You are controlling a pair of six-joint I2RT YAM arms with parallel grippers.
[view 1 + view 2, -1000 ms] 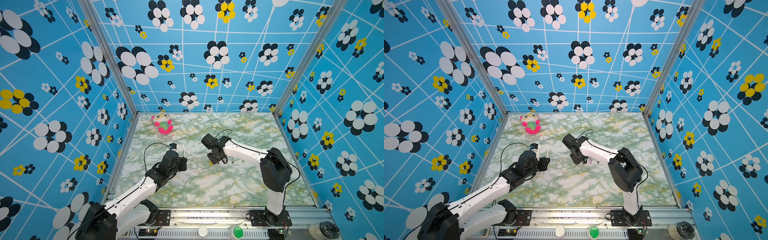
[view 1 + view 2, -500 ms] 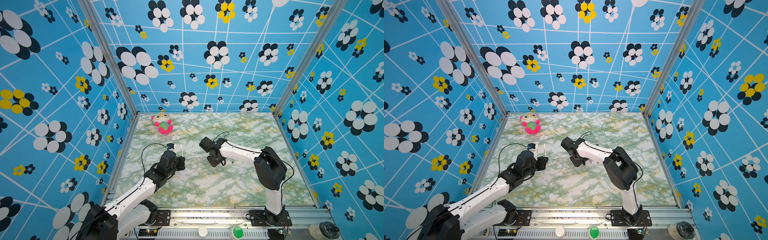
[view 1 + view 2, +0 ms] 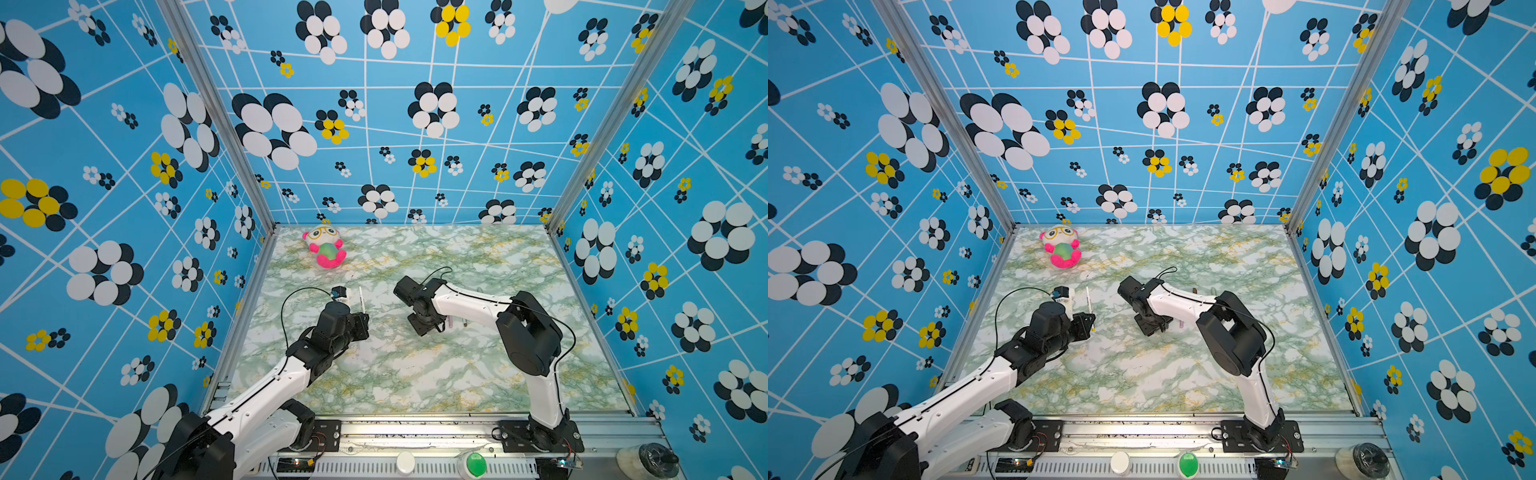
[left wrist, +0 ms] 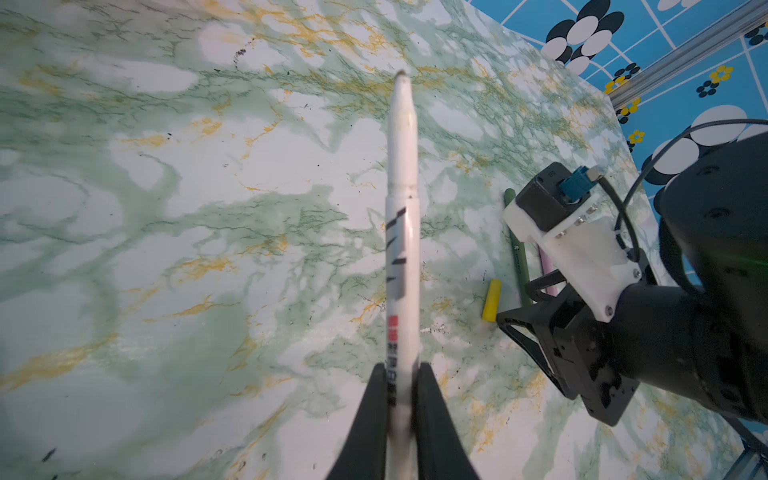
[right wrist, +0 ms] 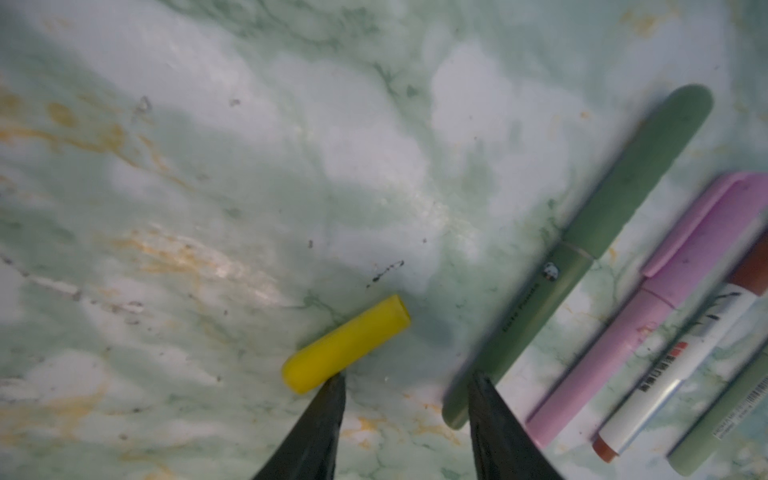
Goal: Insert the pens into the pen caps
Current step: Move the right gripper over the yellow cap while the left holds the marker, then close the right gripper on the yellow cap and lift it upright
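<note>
My left gripper (image 4: 401,370) is shut on the rear part of an uncapped white pen (image 4: 402,208), whose tip points away from the jaws. Both top views show this pen (image 3: 362,299) (image 3: 1088,299) sticking out past the left gripper (image 3: 363,321). My right gripper (image 5: 407,376) is open and hangs low over the table. A yellow pen cap (image 5: 347,345) lies by one of its fingertips and a capped dark green pen (image 5: 582,257) by the other. Beyond the green pen lie a pink capped pen (image 5: 665,307), a white pen with a brown cap (image 5: 681,365) and a pale green pen (image 5: 727,415).
A pink and white plush toy (image 3: 326,251) lies at the back left of the marble-patterned table (image 3: 415,374). Patterned blue walls close in three sides. In the left wrist view the yellow cap (image 4: 491,300) and the dark green pen (image 4: 517,249) lie beside the right arm's wrist.
The right gripper has shifted a little to the left and toward the front, lower over the yellow cap. The left gripper and its white pen have barely moved.
</note>
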